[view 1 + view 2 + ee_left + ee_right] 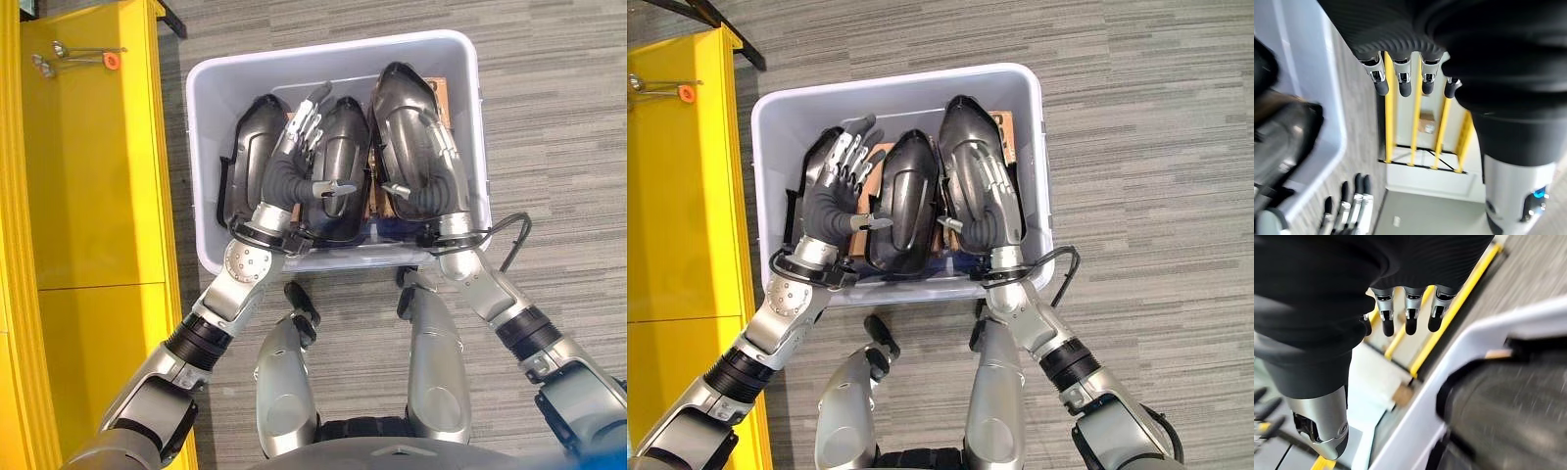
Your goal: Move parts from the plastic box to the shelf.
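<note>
A pale plastic box (468,117) stood on the grey striped floor (558,117), and it served as the fixed mark for everything else. Inside the box lay three dark, curved shell-like parts side by side: one part (250,137) against the wall nearest the yellow shelf (88,196), a middle part (343,147), and a third part (397,108) along the opposite wall, reaching up toward the box's far rim. A strip of brown cardboard (1004,127) showed at the far corner of the box, beside the third part.

The left hand (299,147) was above the box, over the gap between the first part and the middle part, its fingers (312,116) straight and slightly spread, the thumb stretched sideways across the middle part. No part was clasped in it. In the left wrist view the same fingers (1403,81) hung straight and apart from each other.

The right hand (431,162) hovered over the box above the third part, its fingers (994,181) straight and flat above the part's curved back, close together, the thumb pointing toward the middle part. The right wrist view showed these fingers (1409,313) extended, with the box's rim (1459,352) and a dark part (1498,406) beside them.

The yellow shelf stood just beside the box, and on its top, away from the box, lay a few small metal pieces and an orange ring (111,61).
</note>
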